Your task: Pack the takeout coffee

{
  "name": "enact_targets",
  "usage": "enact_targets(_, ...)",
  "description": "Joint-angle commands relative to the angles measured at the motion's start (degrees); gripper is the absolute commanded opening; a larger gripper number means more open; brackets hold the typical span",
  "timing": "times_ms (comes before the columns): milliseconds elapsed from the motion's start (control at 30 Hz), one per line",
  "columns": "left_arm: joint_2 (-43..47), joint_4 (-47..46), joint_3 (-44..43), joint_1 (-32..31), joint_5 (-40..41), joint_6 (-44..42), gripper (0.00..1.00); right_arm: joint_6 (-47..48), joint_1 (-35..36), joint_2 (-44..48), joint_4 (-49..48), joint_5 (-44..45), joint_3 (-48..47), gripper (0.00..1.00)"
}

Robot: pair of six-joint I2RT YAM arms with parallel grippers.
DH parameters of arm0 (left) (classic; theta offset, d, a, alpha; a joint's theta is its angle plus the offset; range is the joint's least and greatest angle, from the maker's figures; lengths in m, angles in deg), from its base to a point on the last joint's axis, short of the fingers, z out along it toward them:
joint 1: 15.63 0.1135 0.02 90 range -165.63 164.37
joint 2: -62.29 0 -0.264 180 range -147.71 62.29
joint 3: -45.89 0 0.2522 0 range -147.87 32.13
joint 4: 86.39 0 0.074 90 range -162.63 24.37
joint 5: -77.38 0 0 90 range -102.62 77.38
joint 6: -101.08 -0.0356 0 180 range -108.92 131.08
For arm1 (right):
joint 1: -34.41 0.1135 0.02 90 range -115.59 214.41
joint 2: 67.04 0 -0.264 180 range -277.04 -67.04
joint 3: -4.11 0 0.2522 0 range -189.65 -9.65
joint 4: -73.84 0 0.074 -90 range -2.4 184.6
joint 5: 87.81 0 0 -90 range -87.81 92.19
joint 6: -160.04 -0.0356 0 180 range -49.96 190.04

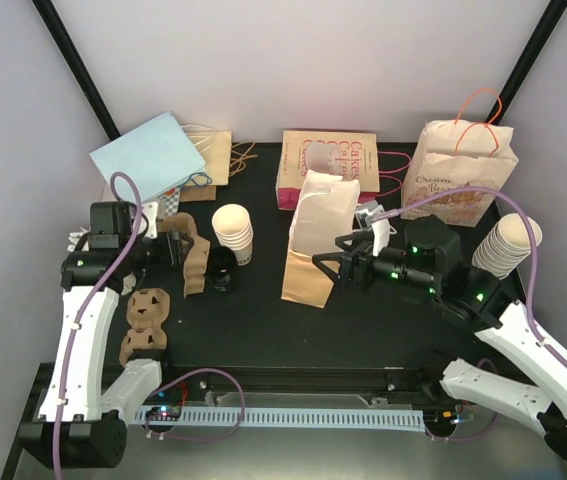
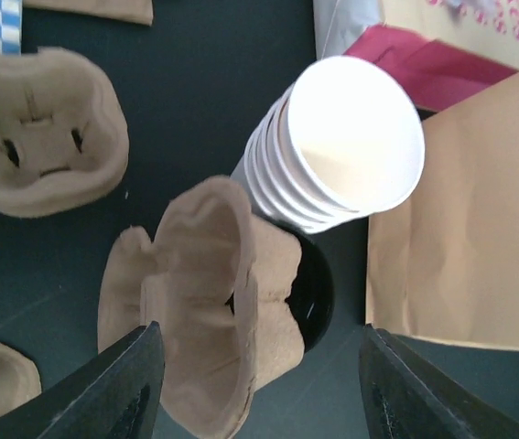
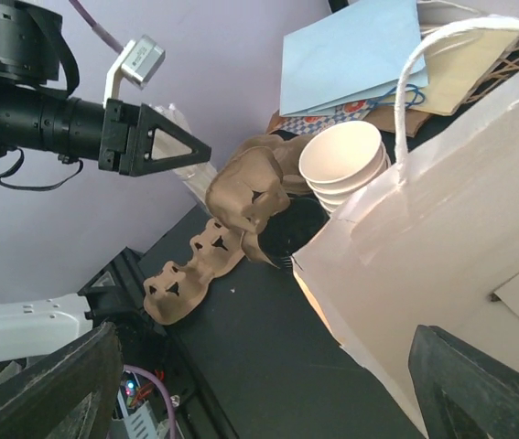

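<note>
Loading the carrier looks to be the step in hand. The brown moulded-pulp cup carrier (image 2: 209, 311) stands tipped just ahead of the left gripper (image 2: 261, 334), whose jaws are parted and empty. Behind it, the coffee's round black plastic lid (image 2: 316, 294) sits at the foot of a short stack of cream paper cups (image 2: 351, 146). The right gripper (image 3: 266, 334), wide open and empty, faces the brown paper bag (image 3: 442, 247). The next move probably calls for a square grasp on the carrier.

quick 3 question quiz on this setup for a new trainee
1. True or false: the left pincer is open.
2. What lies next to the stack of cups in front of it? A black lid, B spoon, C bottle.
3. Fill in: the right pincer faces a standing paper ____.
Key: 1 true; 2 A; 3 bag.
</note>
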Motion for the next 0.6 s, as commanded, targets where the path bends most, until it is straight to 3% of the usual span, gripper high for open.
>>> enact_targets(0,1.45,-0.71,3.54,0.30,-2.83,-0.77,0.59,1.42,0.36,1.45,1.03,2.53,0.62,0.88)
enact_targets(200,-2.88,-2.13,4.65,0.33,-9.55,0.16,0.51,1.82,0.43,1.60,1.84,3.21,0.17,0.88)
enact_targets(333,-6.01,-0.55,3.61,0.26,-9.94,-0.39,0.36,1.76,0.35,2.74,2.29,4.08,0.81,0.88)
enact_targets(467,-5.16,1.26,1.16,0.27,-4.65,-0.73,0.10,1.91,0.43,3.93,3.17,5.47,1.48,0.88)
enact_targets(567,-4.04,5.23,-4.57,0.28,2.23,-1.39,0.04,2.07,0.42,4.59,3.52,6.24,1.59,0.89)
